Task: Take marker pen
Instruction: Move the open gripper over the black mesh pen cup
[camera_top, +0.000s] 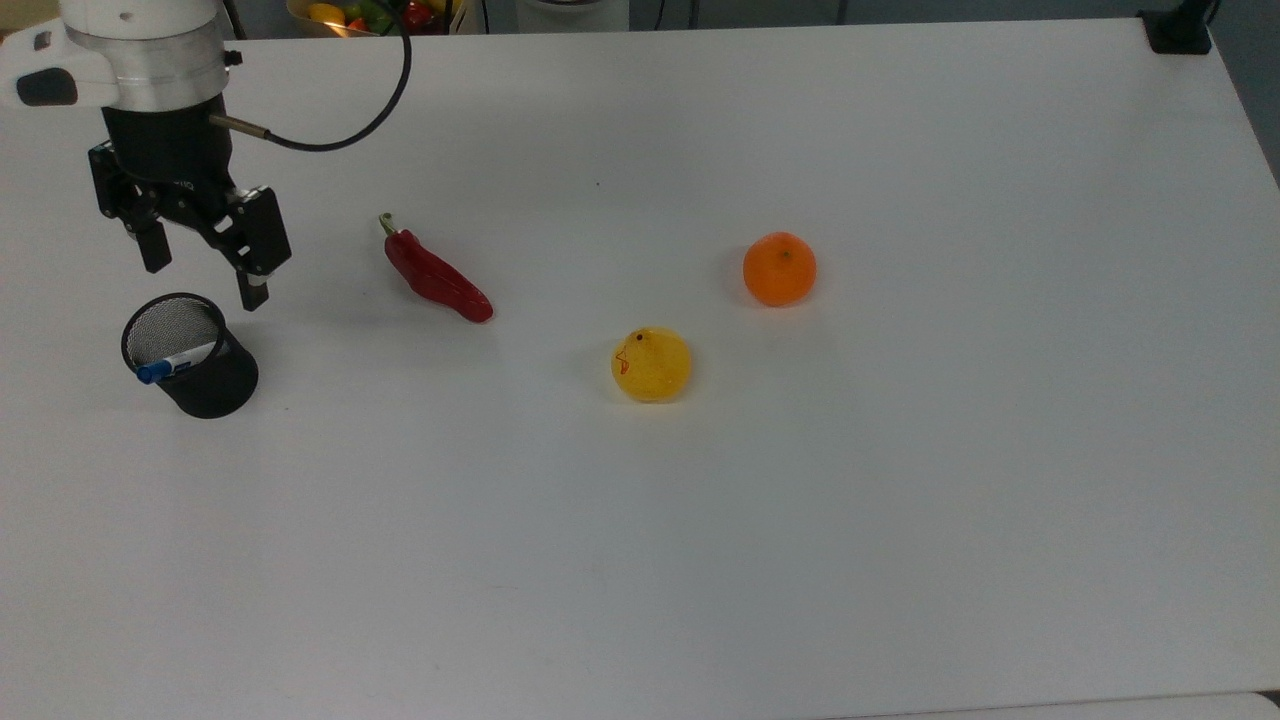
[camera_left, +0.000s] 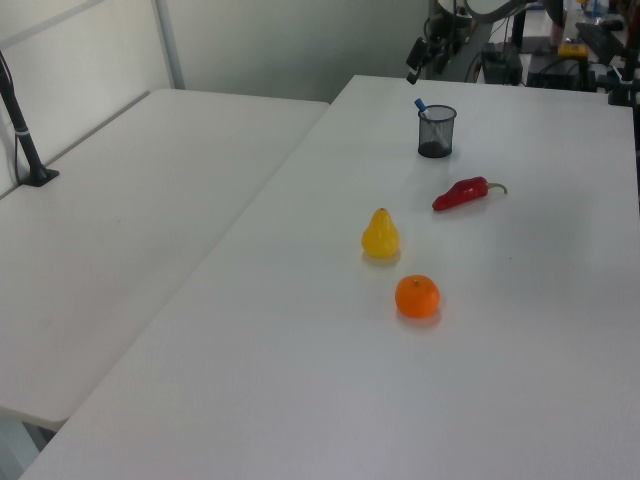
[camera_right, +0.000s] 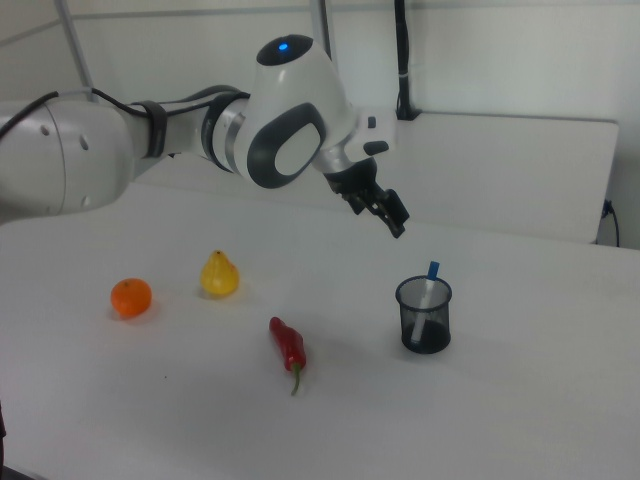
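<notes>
Marker pen (camera_right: 429, 290) leans in mesh cup (camera_right: 424, 318), blue cap up.

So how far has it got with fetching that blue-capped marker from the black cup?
Nothing is taken yet: the marker pen stands in the black mesh cup, blue cap poking over the rim. In hand is the approach: the gripper hangs open in the air near the cup, just above its rim in the top view. Left to do: line up over the cap, lower, close on the marker and lift it out.

Marker pen (camera_top: 176, 361) stands in the cup (camera_top: 205, 385), claw (camera_top: 205, 278) above
</notes>
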